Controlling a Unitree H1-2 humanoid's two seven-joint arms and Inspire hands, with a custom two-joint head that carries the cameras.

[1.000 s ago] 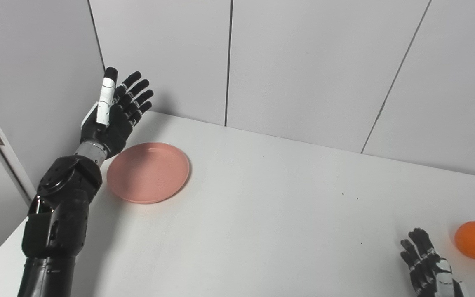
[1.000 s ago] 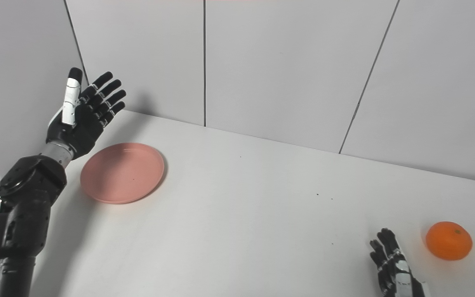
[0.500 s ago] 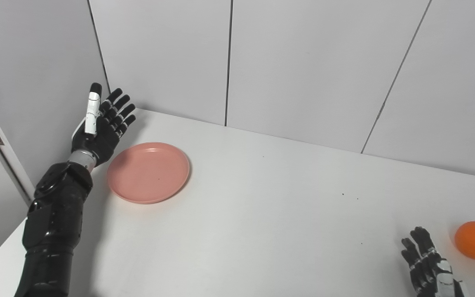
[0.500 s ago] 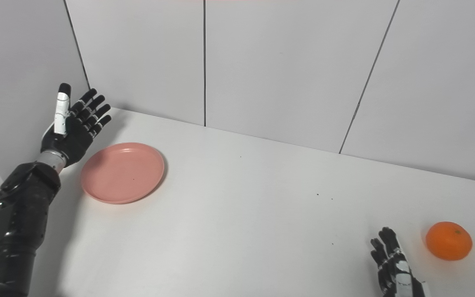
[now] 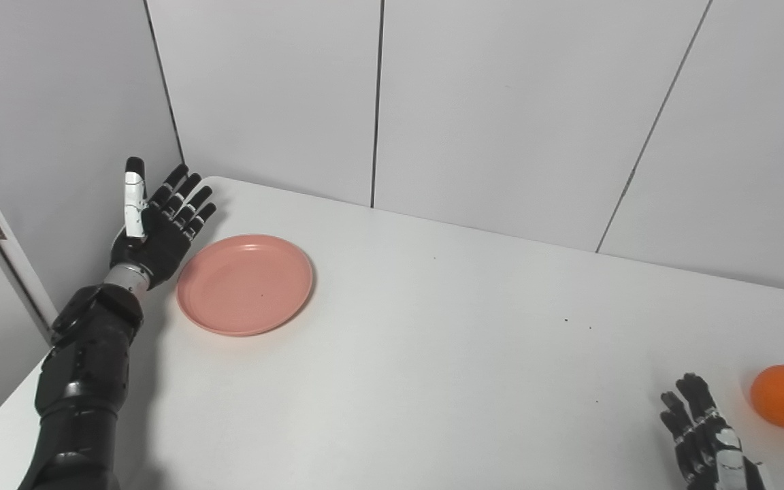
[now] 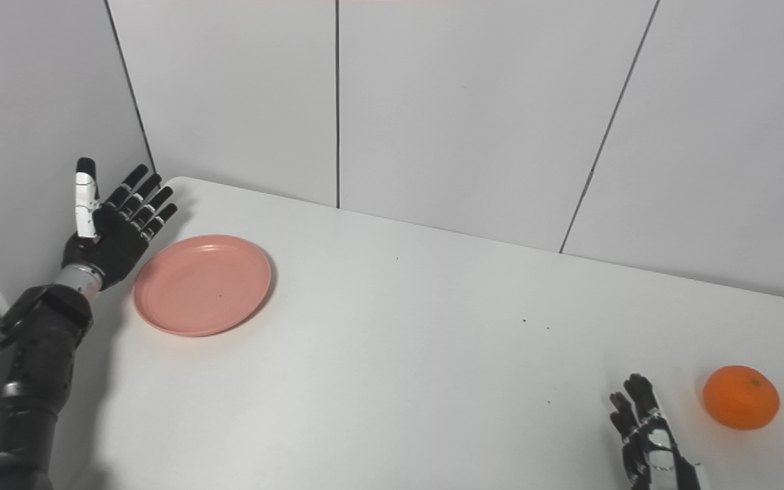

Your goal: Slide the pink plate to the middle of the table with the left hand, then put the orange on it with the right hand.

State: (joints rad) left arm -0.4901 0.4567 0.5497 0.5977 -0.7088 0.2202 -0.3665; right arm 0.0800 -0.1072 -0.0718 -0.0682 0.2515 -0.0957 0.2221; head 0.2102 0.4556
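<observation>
While lying flat on the white table (image 5: 433, 381) toward its far left corner, the pink plate (image 5: 245, 284) sits empty, rim up, well short of the table's middle. Just to its left, the left hand (image 5: 152, 224), raised off the surface with the palm turned toward the plate and the thumb pointing up (white segment along the thumb plainly visible). Fingers (image 5: 188, 197) straight and spread slightly apart, closed on nothing, tips aimed at the corner where the grey wall panels (image 5: 501, 102) meet. Narrow strip of table showing between the heel of that hand and the plate's rim in the right eye view, so beside, not touching. Black forearm running down from the wrist to the lower left edge of the picture.

Far across the table, near the front right corner, the orange (image 6: 740, 397), resting alone on the surface, well apart from the plate. Just left of the orange and a little nearer the front edge, the right hand (image 6: 650, 442), only partly in view at the bottom of the picture. Fingers extended and a little apart, pointing away from the robot, holding nothing, with a clear gap of table between them and the fruit. A few dark specks scattered on the table.
</observation>
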